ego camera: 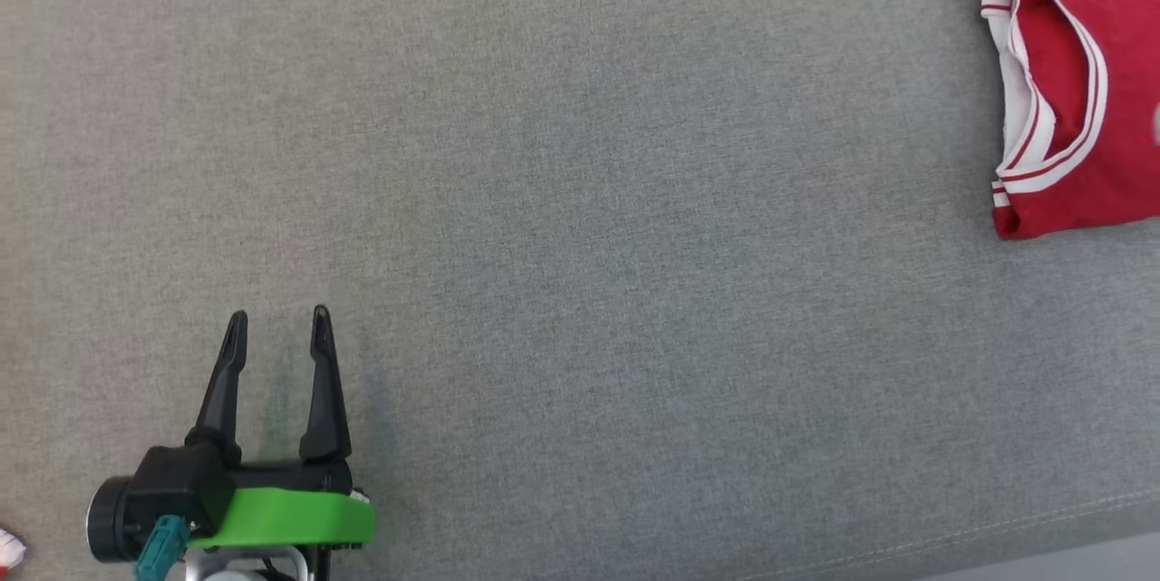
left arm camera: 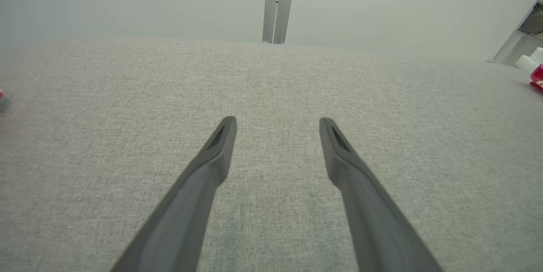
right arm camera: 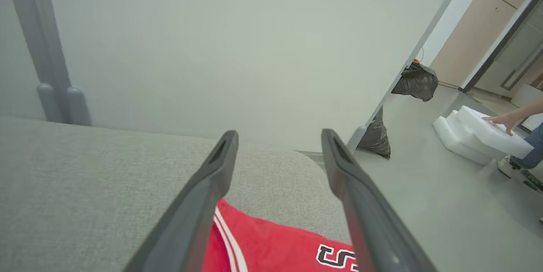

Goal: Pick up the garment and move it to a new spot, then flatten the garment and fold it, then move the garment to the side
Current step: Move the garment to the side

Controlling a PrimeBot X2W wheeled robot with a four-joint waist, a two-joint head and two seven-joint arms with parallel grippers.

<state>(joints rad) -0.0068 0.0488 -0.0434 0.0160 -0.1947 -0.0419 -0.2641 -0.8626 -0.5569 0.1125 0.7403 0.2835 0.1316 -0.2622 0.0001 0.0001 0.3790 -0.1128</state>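
Your left gripper (ego camera: 279, 316) stands open over the grey fabric surface (ego camera: 580, 200); your right gripper (right arm camera: 279, 135) gapes empty above the red jersey (right arm camera: 275, 242).

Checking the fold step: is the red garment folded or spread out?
Folded: the red garment lies in a compact bundle on the gray surface, striped trim layers stacked.

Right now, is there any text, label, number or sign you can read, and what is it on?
Red garment, right wrist view: black white-edged lettering, cut off at the picture's edge; one letter looks like "S", the rest unreadable.
No other text can be read.
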